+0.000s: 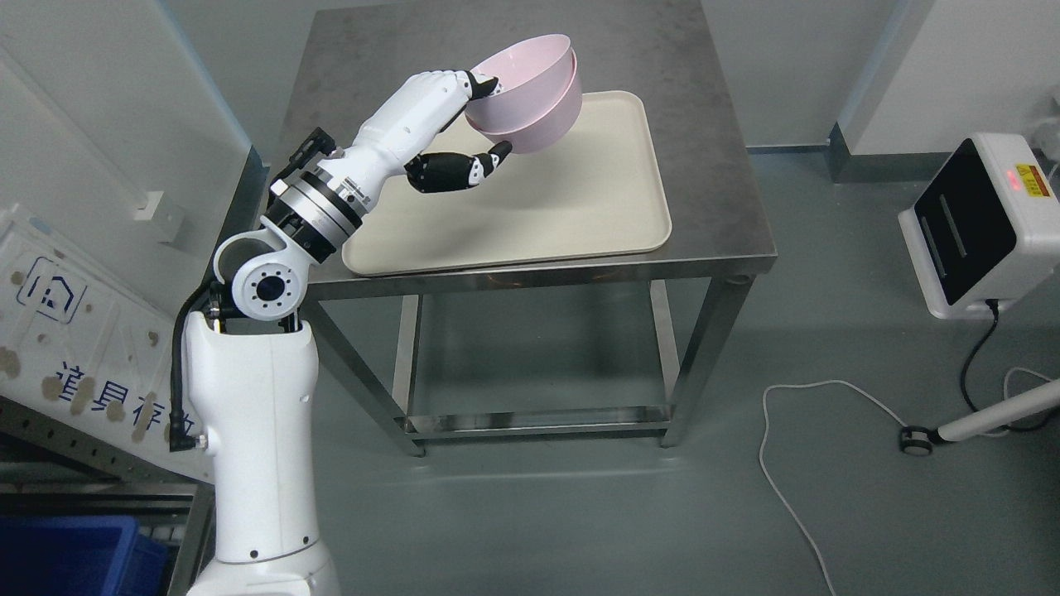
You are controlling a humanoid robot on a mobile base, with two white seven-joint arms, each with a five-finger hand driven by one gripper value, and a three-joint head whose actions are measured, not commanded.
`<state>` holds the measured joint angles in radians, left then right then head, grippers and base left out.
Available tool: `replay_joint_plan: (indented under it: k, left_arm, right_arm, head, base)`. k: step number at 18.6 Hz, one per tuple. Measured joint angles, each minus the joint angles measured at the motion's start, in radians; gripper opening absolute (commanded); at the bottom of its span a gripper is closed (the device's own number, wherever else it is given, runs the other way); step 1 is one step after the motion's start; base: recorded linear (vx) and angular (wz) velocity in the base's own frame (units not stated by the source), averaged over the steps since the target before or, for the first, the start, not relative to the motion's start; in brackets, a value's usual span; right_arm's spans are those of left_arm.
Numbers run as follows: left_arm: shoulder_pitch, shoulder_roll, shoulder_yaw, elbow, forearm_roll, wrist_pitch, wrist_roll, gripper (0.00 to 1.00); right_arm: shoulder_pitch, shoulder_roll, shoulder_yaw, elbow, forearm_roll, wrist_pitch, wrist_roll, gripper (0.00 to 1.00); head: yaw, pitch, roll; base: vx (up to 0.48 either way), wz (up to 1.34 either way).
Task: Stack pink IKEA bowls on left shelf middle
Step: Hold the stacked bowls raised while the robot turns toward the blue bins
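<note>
Head view: left hand (464, 124) is pinching a nested pair of pink bowls (528, 93) at their left rim, fingers (479, 86) hooked over the top edge and into the upper bowl, thumb (495, 156) pressed under the lower bowl's outer wall. The bowls are tilted, mouth facing up and left, and look lifted clear above the far-left part of the beige tray (563, 207), though I can't rule out the lower edge touching it. The tray sits on a steel table (712, 149), close to its near edge. Right arm not visible. Off to the near left: a white perforated panel (74, 331) with printed characters, a metal rack (74, 463) under it and a blue bin (66, 555) at the bottom corner, which is probably the shelf side, but the middle shelf itself isn't in frame. On the floor at right, a white device with a dark screen (977, 223) and a white cable (795, 463). Handling call: thin plastic bowls, light, rigid, smooth, so slippery. A one-sided rim pinch lets the stack swing, and the upper bowl could slide out if tipped further. I'd level the stack before the transfer and keep the thumb under the lower bowl so both are carried.
</note>
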<state>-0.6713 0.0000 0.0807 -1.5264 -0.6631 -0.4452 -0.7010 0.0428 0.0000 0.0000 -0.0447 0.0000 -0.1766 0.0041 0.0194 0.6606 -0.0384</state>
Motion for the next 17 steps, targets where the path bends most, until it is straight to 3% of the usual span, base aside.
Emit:
replay_joint_plan:
  k: [17]
  left_arm:
    - [0.0,0.0,-0.001,0.001,0.0,0.001,0.0,0.02]
  right_arm:
    - [0.0,0.0,0.0,0.0,0.0,0.0,0.0,1.0]
  head:
    - [0.0,0.0,0.0]
  base:
    - [-0.342,-0.01]
